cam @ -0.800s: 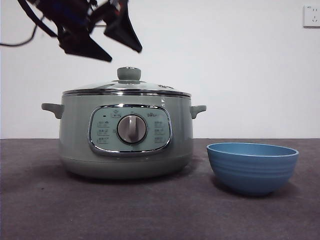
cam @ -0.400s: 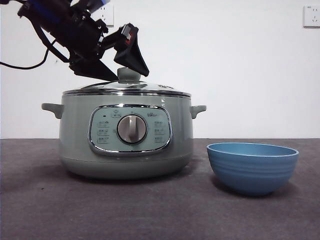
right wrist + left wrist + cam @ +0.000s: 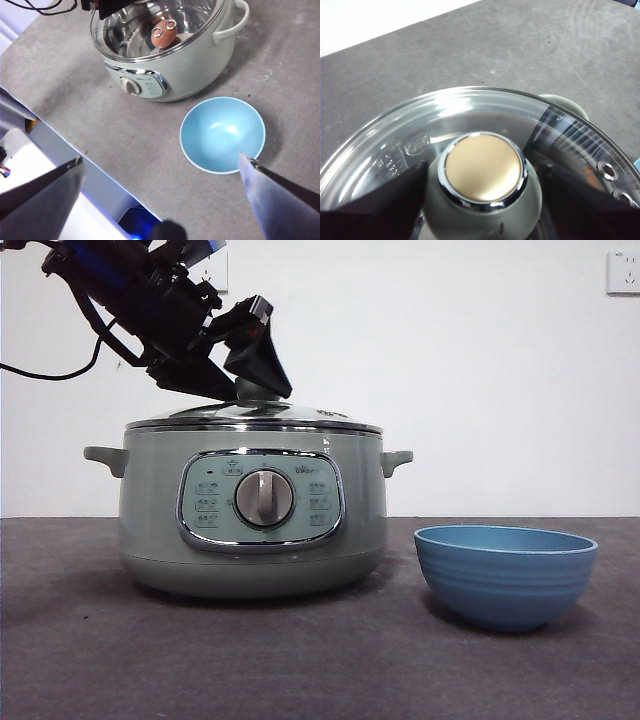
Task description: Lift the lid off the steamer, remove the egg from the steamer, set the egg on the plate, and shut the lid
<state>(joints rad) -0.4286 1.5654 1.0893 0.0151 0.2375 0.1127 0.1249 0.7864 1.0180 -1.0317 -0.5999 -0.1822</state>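
Note:
The pale green steamer [image 3: 250, 530] stands left of centre with the glass lid [image 3: 250, 416] resting on it. My left gripper [image 3: 258, 392] has come down from the upper left and is open, one jaw on each side of the lid's green knob [image 3: 482, 170]. Through the glass, the right wrist view shows the reddish-brown egg [image 3: 163, 36] lying inside the steamer [image 3: 170, 65]. The blue plate [image 3: 505, 575] sits empty to the right of the pot, also in the right wrist view as the plate [image 3: 222, 132]. My right gripper [image 3: 160, 160] hangs open high above the table, holding nothing.
One side handle of the pot [image 3: 396, 460] juts toward the plate. The table's near edge [image 3: 75, 145] runs diagonally below my right gripper. A wall socket [image 3: 623, 271] is at the back right, and a black cable [image 3: 40, 372] trails from the left arm.
My left gripper dropped from above the lid down to the knob, and its jaws now flank it. The lid, pot and plate stayed put.

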